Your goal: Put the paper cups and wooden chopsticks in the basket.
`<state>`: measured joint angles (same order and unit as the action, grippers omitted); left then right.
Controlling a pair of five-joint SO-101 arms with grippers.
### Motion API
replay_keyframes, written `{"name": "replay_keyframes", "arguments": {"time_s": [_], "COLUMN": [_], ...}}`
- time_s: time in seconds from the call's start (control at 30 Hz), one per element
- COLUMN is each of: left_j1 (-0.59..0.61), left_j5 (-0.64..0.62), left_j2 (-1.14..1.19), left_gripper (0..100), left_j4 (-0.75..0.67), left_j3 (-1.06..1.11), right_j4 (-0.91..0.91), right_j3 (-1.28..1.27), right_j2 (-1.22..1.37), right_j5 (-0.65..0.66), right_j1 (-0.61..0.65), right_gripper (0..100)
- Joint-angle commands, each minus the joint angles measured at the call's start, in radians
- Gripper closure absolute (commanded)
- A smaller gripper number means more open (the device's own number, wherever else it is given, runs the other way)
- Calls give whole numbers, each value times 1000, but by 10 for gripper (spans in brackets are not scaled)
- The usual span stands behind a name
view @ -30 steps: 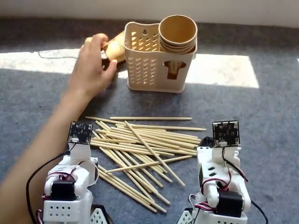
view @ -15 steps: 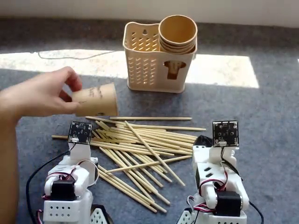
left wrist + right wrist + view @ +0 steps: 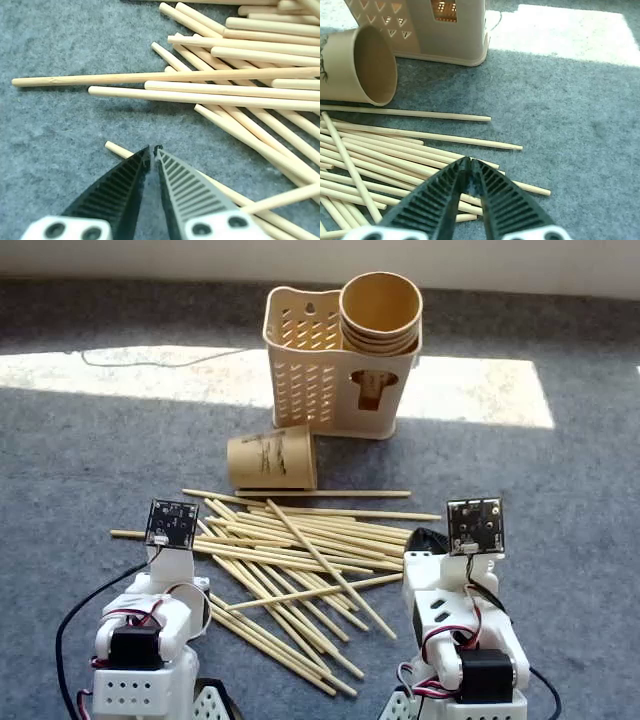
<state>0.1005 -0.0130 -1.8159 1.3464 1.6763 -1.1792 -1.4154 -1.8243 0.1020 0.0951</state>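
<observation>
Since both claws are closed on nothing, either one has to open before any pick. Left gripper (image 3: pixel 150 150) tips meet just above the near-left fringe of the chopsticks (image 3: pixel 310 550), with one stick end running right under them. Right gripper (image 3: pixel 469 161) tips meet over the stick ends on the pile's right side.

Sticks: thin, round, pale smooth wood, fanned loosely flat on grey short-pile carpet (image 3: pixel 560 540). Most long axes run across the table and a few cross diagonally, so the jaws likely need to close across a stick, not along it.

Beyond the pile, the loose paper cup (image 3: pixel 268 460) lies on its side, long axis also across the table. Open mouth is toward the right arm's side, base toward the left's. Left arm looks nearer; right arm faces the rim. Tan paper, tapered, thin wall, dark print. Will probably roll and crush easily.

Farthest: basket (image 3: pixel 305 390), upright, beige rigid plastic with perforated walls, just behind the cup; can't judge contact between them. Nested stack of cups (image 3: pixel 380 300) stands at its right end.
</observation>
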Motion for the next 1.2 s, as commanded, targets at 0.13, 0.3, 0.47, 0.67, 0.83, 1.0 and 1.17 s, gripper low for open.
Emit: {"name": "replay_keyframes", "arguments": {"time_s": [0.13,0.3,0.47,0.67,0.83,1.0,1.17], "left_j1": [-16,-16,-16,-16,-16,-16,-16], "left_j5": [2,2,2,2,2,2,2], "left_j2": [1,1,1,1,1,1,1], "left_gripper": [965,965,965,965,965,965,965], "left_j4": [6,6,6,6,6,6,6], "left_j3": [19,19,19,19,19,19,19], "right_j4": [33,30,28,36,28,19,-65], "right_j3": [68,91,88,116,143,145,180], "right_j2": [5,5,5,5,5,7,7], "right_j5": [-5,-5,-5,-9,-6,-6,-3], "right_j1": [12,16,16,18,18,18,18], "right_gripper": [991,991,991,991,992,993,993]}}
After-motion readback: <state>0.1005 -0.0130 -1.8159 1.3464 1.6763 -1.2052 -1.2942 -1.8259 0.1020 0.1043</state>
